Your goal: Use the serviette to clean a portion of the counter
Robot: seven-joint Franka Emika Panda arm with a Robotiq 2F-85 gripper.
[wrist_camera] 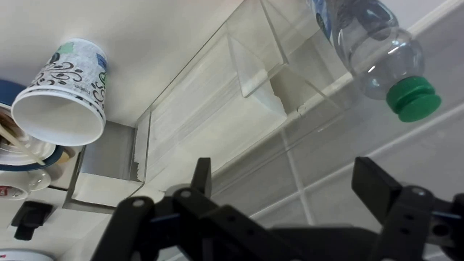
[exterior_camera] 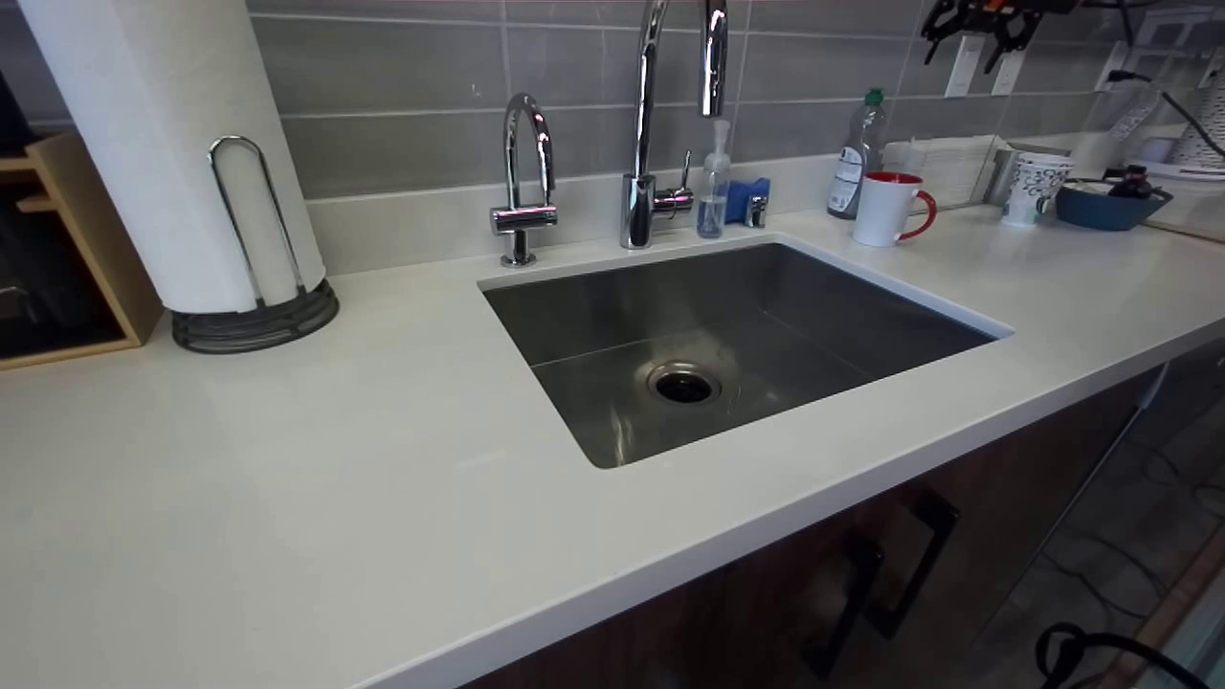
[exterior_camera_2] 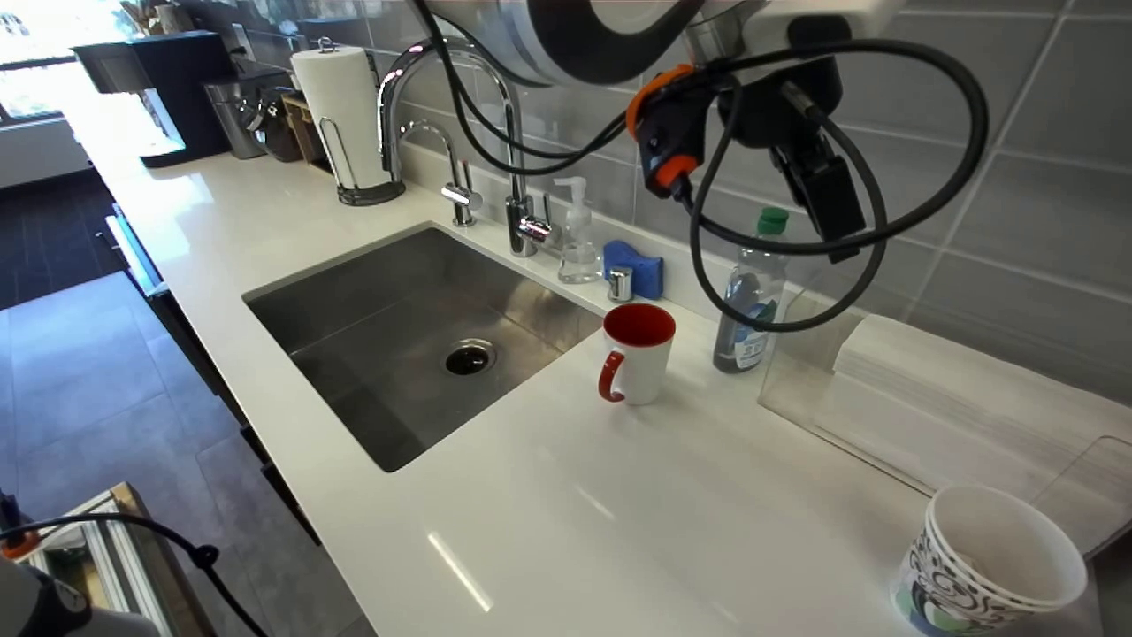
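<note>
The serviettes are a stack of white folded napkins (wrist_camera: 203,119) in a transparent holder against the tiled wall. The stack also shows in both exterior views (exterior_camera: 947,163) (exterior_camera_2: 964,398). The counter (exterior_camera: 383,478) is off-white and smooth; it also shows in an exterior view (exterior_camera_2: 531,531) and in the wrist view (wrist_camera: 152,25). My gripper (wrist_camera: 281,170) is open with nothing between its fingers. It hangs above the napkin holder, apart from it, near the wall. It shows at the top of both exterior views (exterior_camera: 960,62) (exterior_camera_2: 827,203), partly behind cables in one of them.
A steel sink (exterior_camera_2: 354,389) with tall faucets (exterior_camera: 641,124) is set in the counter. A red-and-white mug (exterior_camera_2: 641,372), green-capped bottle (wrist_camera: 377,54) and paper cups (wrist_camera: 72,83) stand near the holder. A blue bowl (exterior_camera: 1101,206) and paper towel roll (exterior_camera: 182,153) stand farther along.
</note>
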